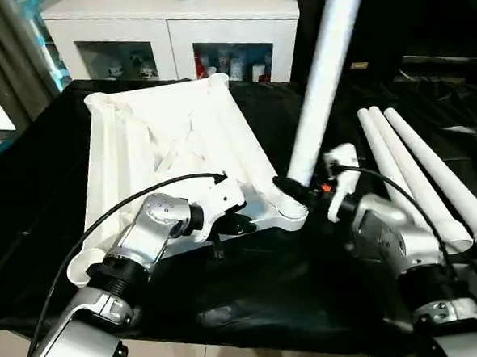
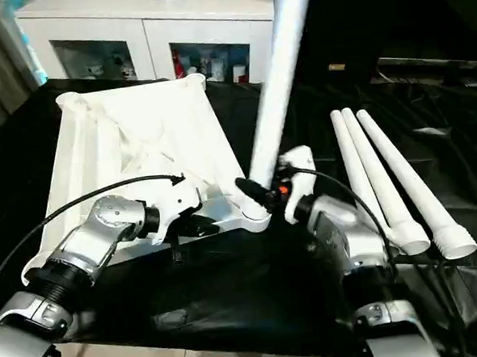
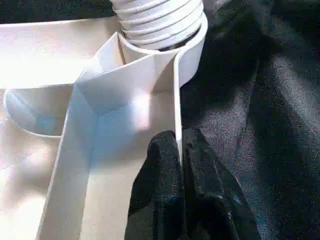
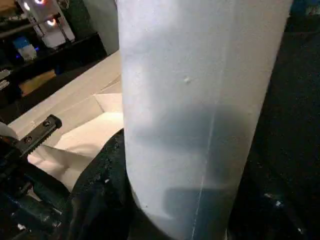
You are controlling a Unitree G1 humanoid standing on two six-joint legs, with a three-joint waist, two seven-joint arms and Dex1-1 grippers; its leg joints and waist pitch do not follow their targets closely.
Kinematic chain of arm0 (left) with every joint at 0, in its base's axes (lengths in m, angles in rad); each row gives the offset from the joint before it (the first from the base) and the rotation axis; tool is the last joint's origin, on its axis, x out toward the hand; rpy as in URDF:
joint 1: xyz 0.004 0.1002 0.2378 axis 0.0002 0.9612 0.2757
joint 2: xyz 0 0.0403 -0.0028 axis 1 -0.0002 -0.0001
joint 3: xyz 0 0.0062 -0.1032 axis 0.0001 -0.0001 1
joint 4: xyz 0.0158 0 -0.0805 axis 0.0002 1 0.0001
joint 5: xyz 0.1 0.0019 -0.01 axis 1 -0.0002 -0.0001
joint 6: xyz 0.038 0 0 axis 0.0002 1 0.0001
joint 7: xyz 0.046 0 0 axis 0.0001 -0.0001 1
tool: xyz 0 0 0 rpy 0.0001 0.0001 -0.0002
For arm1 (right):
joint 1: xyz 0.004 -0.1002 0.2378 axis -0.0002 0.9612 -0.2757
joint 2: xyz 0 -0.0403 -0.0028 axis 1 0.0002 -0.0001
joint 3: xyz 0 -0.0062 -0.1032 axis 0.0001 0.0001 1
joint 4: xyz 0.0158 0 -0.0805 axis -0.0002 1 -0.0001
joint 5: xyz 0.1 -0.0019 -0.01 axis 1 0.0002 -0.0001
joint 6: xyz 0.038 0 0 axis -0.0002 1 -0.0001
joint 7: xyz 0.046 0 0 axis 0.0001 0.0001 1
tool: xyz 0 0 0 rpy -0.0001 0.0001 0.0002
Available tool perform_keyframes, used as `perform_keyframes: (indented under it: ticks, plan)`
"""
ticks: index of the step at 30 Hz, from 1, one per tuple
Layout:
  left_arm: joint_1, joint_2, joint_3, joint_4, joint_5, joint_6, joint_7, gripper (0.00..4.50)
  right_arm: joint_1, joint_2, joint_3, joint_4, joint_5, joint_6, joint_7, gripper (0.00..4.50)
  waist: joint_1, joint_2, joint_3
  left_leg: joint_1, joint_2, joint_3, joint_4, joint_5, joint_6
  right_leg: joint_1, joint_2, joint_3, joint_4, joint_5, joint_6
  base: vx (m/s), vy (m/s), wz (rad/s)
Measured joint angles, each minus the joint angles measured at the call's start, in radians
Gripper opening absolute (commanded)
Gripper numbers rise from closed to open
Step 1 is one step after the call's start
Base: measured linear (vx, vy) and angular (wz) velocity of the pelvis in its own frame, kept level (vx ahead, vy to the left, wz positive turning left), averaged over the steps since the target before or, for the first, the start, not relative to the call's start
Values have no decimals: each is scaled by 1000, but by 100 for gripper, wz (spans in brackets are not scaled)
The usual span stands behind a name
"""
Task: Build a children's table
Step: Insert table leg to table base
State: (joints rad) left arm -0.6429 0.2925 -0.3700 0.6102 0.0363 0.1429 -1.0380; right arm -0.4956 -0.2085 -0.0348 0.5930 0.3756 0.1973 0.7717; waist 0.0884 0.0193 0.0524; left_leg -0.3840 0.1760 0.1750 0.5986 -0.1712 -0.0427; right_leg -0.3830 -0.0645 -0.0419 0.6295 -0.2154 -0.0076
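Your white tabletop (image 1: pixel 163 143) lies upside down on the black worktop (image 1: pixel 253 291). Your left end effector (image 3: pixel 179 150) is pinched tight on the tabletop's thin edge, near the corner socket. Your right end effector (image 1: pixel 292 190) is clamped around a leg (image 1: pixel 321 76) standing in that socket. Three more legs (image 1: pixel 425 175) lie beside the tabletop.

A black cloth (image 1: pixel 254 299) lies under both grippers; a white cabinet (image 1: pixel 173 29) with glass doors stands beyond them.
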Motion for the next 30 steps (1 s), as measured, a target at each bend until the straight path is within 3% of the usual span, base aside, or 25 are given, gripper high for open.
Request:
perform_keyframes:
  ticks: [6,15,24,30]
  plan:
    - [-1,-3,0,6,0,-2,1,0,18,28,-46,31,39,-37,0,193,2,5,-3,0,0,0,-1,0,0,0,0,0,-2,0,0,0,0,0]
    - [-19,-17,1,66,0,-30,3,0,91,69,-69,30,44,-184,-20,193,8,19,-11,0,-1,0,-2,-1,0,3,-2,-2,-6,0,0,0,0,0]
    - [-38,-40,1,116,-2,-68,2,0,170,78,-45,-31,-3,-316,-58,193,11,41,-11,0,-3,3,-5,-1,0,7,-9,-6,-12,0,0,0,0,0]
    - [-46,-42,1,135,-1,-82,-5,0,182,67,-18,-55,-38,-333,-67,193,9,46,-13,-1,-3,3,-8,-1,1,10,-10,-8,-18,0,0,0,0,0]
